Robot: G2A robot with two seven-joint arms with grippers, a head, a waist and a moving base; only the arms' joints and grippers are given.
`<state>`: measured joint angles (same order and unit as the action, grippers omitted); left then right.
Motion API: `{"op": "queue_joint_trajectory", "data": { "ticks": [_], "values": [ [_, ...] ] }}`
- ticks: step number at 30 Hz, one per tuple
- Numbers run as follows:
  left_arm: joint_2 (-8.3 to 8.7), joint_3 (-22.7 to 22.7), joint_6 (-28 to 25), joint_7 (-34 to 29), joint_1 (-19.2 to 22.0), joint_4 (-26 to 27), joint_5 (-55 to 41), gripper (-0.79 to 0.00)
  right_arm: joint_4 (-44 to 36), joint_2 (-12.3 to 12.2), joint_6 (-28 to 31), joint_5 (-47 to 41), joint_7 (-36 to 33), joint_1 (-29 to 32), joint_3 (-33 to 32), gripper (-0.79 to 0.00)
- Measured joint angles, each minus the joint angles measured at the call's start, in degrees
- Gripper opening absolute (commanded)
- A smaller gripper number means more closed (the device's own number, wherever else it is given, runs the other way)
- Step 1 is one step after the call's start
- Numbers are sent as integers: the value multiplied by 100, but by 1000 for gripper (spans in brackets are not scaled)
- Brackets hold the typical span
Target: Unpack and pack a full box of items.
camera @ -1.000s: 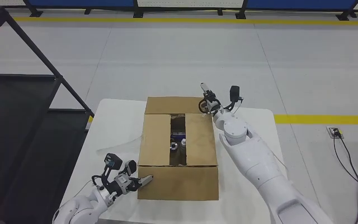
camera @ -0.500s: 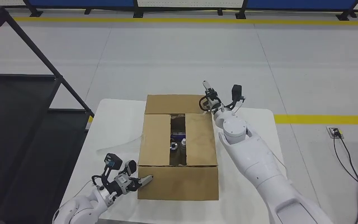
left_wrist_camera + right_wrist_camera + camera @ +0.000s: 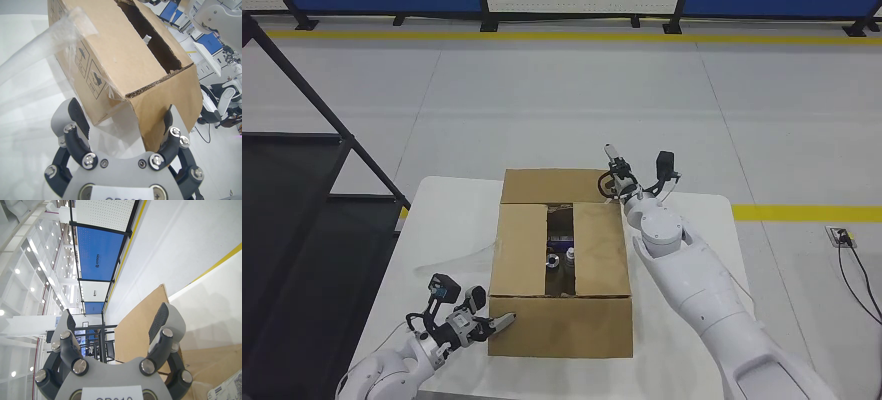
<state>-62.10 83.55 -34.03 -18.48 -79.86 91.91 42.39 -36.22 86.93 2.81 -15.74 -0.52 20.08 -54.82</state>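
Observation:
A brown cardboard box (image 3: 560,265) stands in the middle of the white table (image 3: 447,225). Its two long top flaps are partly apart, and bottles (image 3: 560,258) show in the dark gap between them. The far flap (image 3: 552,186) is folded outward. My left gripper (image 3: 504,321) is open at the box's near left corner, low over the table. In the left wrist view the left gripper (image 3: 122,110) has that corner between its fingers, and a white bottle cap (image 3: 147,39) shows in the gap. My right gripper (image 3: 611,168) is open at the far right corner, by the far flap (image 3: 143,321).
A loose strip of clear tape (image 3: 62,36) hangs off the box's left side and lies over the table (image 3: 442,262). A black frame (image 3: 322,130) stands left of the table. Bare table lies to the left and right of the box.
The right gripper has shifted slightly to the right at the box's far corner. The left arm and the box have stayed where they were.

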Motion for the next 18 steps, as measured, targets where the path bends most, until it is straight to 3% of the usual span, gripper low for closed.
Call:
{"op": "queue_joint_trajectory", "data": {
  "ticks": [13,18],
  "values": [
    [-1,-3,6,2,-1,-2,-5,0,-9,-1,9,-4,0,8,-6,0],
    [-27,-72,406,125,-44,239,-56,0,-456,-127,759,253,-450,391,-184,0]
  ]
}}
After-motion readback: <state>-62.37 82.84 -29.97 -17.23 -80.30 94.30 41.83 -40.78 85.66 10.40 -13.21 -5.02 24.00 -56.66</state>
